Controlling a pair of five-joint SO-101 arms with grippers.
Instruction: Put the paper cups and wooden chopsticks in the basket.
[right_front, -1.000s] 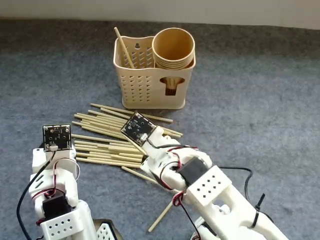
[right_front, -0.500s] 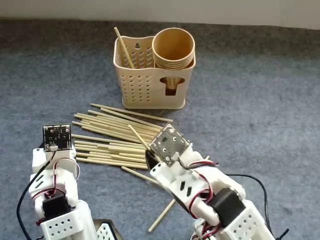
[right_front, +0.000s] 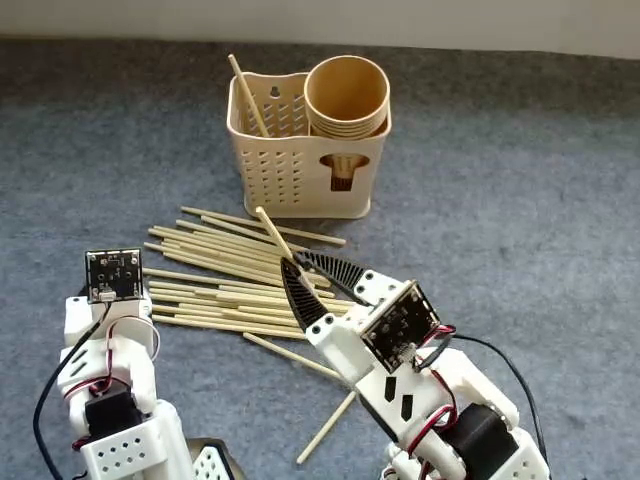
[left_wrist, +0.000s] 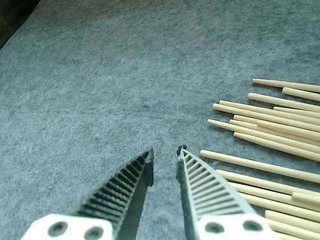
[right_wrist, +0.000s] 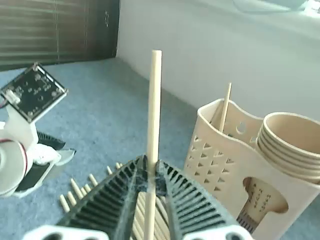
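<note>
A cream slotted basket stands at the back with a stack of paper cups in one compartment and one chopstick leaning in the other. A pile of wooden chopsticks lies on the carpet in front of it. My right gripper is above the pile, shut on a single chopstick that sticks up toward the basket; in the right wrist view this chopstick rises from the gripper beside the basket. My left gripper is open just above bare carpet beside the pile's ends.
Grey carpet covers the whole surface. Two stray chopsticks lie near the right arm's base, one slanting toward the front and another beside the pile. The left arm stands at the front left.
My right gripper has lifted one chopstick out of the pile, drawn back and tilted up so the stick points toward the basket. The left arm has not moved.
</note>
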